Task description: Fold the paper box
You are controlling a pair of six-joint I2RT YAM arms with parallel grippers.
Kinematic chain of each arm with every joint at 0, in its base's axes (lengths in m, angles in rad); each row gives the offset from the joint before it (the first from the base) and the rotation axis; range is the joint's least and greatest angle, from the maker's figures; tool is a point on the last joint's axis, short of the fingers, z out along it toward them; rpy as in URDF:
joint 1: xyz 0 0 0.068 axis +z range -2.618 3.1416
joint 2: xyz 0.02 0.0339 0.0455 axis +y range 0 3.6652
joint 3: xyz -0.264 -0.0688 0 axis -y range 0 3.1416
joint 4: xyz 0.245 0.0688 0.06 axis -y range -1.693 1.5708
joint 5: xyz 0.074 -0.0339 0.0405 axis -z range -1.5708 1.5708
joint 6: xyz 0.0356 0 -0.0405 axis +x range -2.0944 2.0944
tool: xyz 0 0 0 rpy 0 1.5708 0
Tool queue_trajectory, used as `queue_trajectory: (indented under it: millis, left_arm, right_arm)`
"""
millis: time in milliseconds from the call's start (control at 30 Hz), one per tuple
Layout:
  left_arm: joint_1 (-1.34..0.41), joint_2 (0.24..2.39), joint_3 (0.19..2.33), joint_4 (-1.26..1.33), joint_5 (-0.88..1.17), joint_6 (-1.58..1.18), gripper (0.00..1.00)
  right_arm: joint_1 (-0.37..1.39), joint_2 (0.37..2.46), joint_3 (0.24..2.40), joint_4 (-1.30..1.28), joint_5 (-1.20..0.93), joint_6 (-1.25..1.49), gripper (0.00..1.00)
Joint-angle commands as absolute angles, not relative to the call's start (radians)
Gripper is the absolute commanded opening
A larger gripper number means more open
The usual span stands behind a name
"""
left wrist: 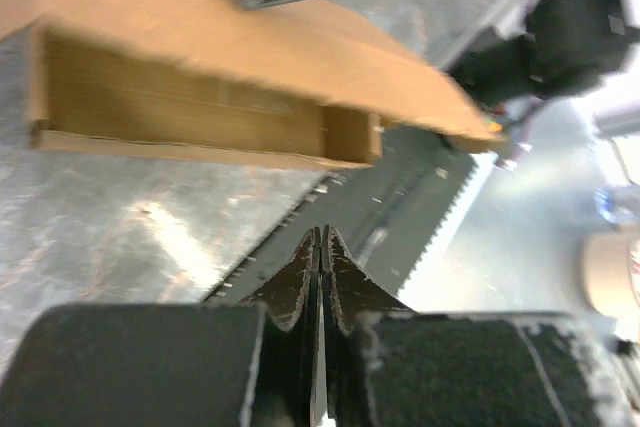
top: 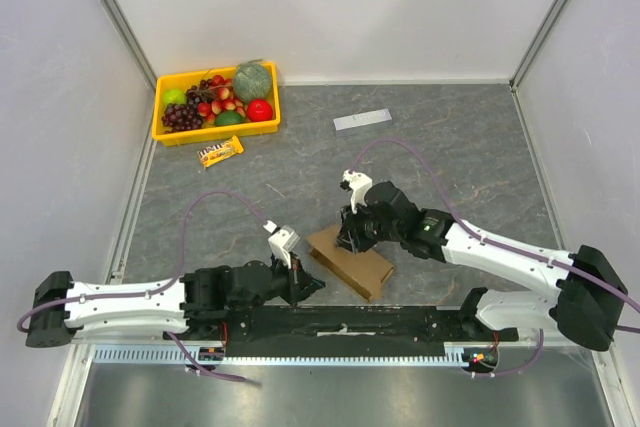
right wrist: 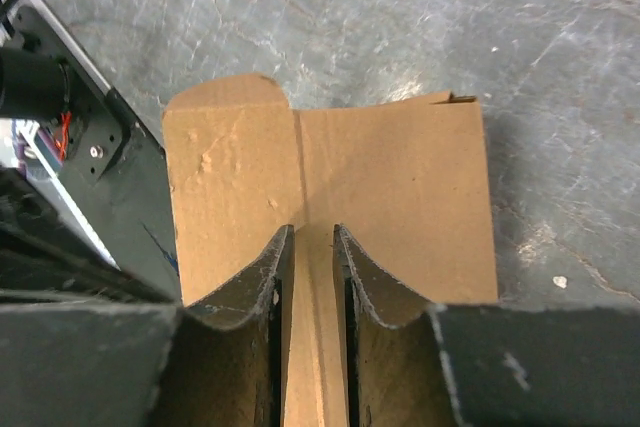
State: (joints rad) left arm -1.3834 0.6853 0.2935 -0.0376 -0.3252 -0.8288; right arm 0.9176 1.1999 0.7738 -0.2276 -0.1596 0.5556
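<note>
The paper box [top: 352,263], plain brown cardboard, lies near the table's front edge, partly folded with one long side wall raised. In the left wrist view the paper box [left wrist: 200,107] shows an open shallow trough. My right gripper [top: 347,235] comes down on its far left end. The right wrist view has the right gripper [right wrist: 313,231] astride an upright cardboard fold, not yet pinching it, with the flat panel and rounded flap of the paper box [right wrist: 400,177] beyond. My left gripper [top: 311,285] sits just left of the box, low over the table. The left gripper [left wrist: 322,233] is shut and empty.
A yellow fruit tray [top: 215,137] stands at the back left with a candy bar [top: 221,151] in front of it. A small grey-white strip [top: 362,119] lies at the back centre. The black base rail [top: 350,322] runs along the near edge, close to the box.
</note>
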Motion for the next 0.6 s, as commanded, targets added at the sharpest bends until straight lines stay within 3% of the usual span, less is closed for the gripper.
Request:
queue_trajectory:
  millis: [0, 233, 567]
  left_arm:
    - [-1.394, 0.566, 0.281, 0.056, -0.079, -0.792, 0.04]
    - [-1.394, 0.434, 0.351, 0.138, 0.117, -0.689, 0.02]
    - [-1.393, 0.413, 0.405, 0.029, -0.150, -0.681, 0.07]
  right_arm:
    - [0.957, 1.229, 0.752, -0.187, -0.160, 0.525, 0.28]
    - [0.989, 1.262, 0.726, -0.198, -0.106, 0.509, 0.28]
    - [1.008, 1.310, 0.715, -0.227, -0.055, 0.489, 0.29]
